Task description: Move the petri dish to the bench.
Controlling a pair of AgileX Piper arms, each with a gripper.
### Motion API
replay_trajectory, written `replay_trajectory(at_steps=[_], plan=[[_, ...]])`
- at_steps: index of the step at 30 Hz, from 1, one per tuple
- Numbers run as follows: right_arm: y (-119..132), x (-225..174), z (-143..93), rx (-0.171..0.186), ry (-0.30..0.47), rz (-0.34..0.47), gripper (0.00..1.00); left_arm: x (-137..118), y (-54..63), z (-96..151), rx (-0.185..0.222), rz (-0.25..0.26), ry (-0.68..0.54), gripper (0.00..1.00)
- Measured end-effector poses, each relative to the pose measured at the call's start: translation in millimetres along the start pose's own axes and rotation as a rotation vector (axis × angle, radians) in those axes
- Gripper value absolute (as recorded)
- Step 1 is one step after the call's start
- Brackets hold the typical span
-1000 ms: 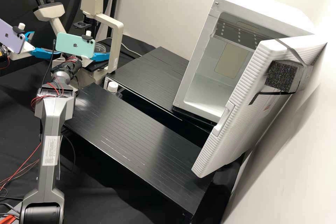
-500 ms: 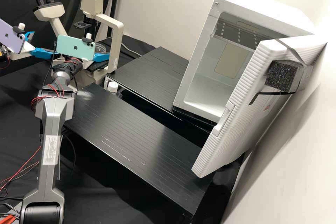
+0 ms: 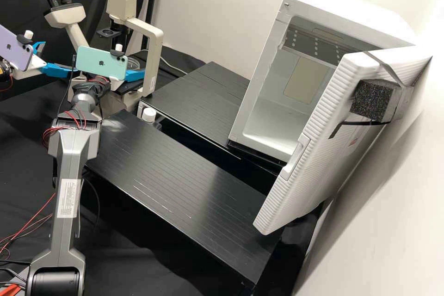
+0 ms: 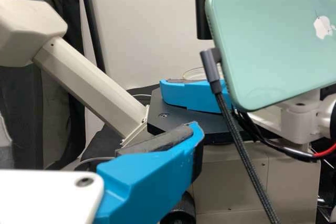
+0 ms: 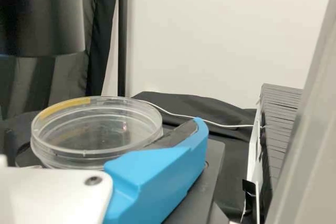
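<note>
While the dish has kept its place over the last second, the right arm's wrist, with its green phone [image 3: 101, 62], has eased slightly across, close by the microscope's stage [image 5: 214, 161]. Left arm unchanged. Dish not yet delivered; I judge this fine adjustment at the pick-up, before the carry.

Petri dish [image 5: 97, 129]: at the stage, lidded, looks level. Cannot tell whether it rests there or is slightly raised. Right gripper [image 3: 136, 73] is beside it; it is shut; whether it is clenched on the dish, cannot tell. Left gripper [image 3: 61, 59] is released, its fingers apart, holding nothing. Destination, presumably the black bench top [image 3: 180, 189], lies well apart from the dish.

Next would call for a confirmed grip, then a level lift clear of the stage. Risk: lid sliding off, or an edge catching.

Markings: white label [image 3: 68, 198] on the right arm, print unread; phone logo, not transcribed; yellow strip [image 5: 65, 106] on the dish rim, no writing made out
</note>
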Motion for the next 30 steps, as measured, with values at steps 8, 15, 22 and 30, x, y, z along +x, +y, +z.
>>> replay_trajectory(at_steps=[8, 15, 22, 30], plan=[[-1.2, 0.0, -0.1, 0.003, -0.008, -0.023, 0.0, 0.0, 0.0, 0.0, 0.0, 0.0, 0.0, 1.0], [-0.6, 0.4, 0.6, 0.002, -0.009, -0.026, 0.0, 0.0, 0.0, 0.0, 0.0, 0.0, 0.0, 1.0], [-1.0, 0.5, 0.7, 0.007, -0.009, -0.033, 0.0, 0.0, 0.0, 0.0, 0.0, 0.0, 0.0, 1.0], [0.0, 1.2, 1.9, 0.006, -0.008, -0.036, 0.0, 0.0, 0.0, 0.0, 0.0, 0.0, 0.0, 1.0]])
